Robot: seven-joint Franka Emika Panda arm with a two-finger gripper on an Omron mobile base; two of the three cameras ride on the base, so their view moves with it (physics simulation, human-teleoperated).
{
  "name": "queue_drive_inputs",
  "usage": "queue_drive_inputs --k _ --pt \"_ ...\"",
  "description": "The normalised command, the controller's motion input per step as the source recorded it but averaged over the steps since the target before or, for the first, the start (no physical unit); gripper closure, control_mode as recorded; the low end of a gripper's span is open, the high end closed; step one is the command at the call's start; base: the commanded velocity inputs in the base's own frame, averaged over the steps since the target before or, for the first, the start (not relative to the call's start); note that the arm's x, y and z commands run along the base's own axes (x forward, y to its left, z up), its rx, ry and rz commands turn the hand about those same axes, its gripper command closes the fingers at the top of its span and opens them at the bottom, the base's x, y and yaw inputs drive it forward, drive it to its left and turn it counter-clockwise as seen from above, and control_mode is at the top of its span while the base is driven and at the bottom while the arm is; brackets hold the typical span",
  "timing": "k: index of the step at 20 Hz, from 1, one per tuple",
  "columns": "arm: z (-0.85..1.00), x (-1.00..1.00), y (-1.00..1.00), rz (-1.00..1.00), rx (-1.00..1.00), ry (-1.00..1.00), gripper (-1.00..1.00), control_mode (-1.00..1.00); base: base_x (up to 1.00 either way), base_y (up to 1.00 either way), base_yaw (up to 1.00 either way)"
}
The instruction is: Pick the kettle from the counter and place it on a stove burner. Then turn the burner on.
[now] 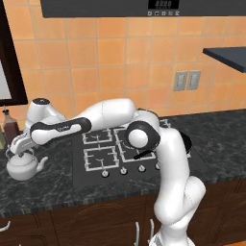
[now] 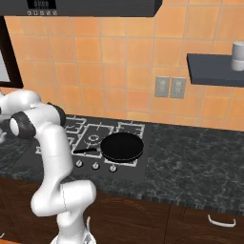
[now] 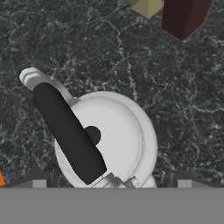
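The silvery-white kettle (image 1: 21, 166) stands on the dark marbled counter (image 1: 48, 188) left of the black cooktop, spout pointing right. My gripper (image 1: 17, 149) hangs just above it, reached far to the left. From the hand view the kettle (image 3: 118, 135) lies directly below, its dark handle grip (image 3: 68, 131) running diagonally across the lid. My gripper (image 3: 111, 183) is open, its fingertips (image 3: 39, 182) wide apart above the kettle and holding nothing. The front-left stove burner (image 1: 101, 159) with its pale wire grate is bare.
A dark brown bottle (image 1: 9, 127) stands behind the kettle by the wall, seen also in the hand view as the bottle (image 3: 183, 15) beside a tan object (image 3: 146, 6). A black pan (image 2: 123, 146) sits on the cooktop's right side. Knobs (image 1: 123, 170) line its front edge.
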Motion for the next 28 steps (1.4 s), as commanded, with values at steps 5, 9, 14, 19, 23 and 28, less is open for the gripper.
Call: queue_drive_inputs --k 5,9,14,19,23,28 --pt "0.09 -0.19 0.04 0.05 0.0 -0.01 -1.0 -1.0 0.0 0.0 0.0" --pt "0.17 0.0 0.0 0.03 0.0 -0.01 -1.0 -1.0 0.0 0.0 0.0" --pt "0.04 0.16 0.0 0.0 0.0 0.0 -1.0 -1.0 0.0 0.0 0.0" --pt "0.0 0.26 0.0 0.0 0.0 0.04 -1.0 -1.0 0.0 0.0 0.0" --pt "-0.03 0.2 0.0 0.0 0.0 0.01 -1.0 -1.0 0.0 0.0 0.0" --pt "0.0 0.02 0.01 0.0 0.0 0.0 -1.0 -1.0 0.0 0.0 0.0"
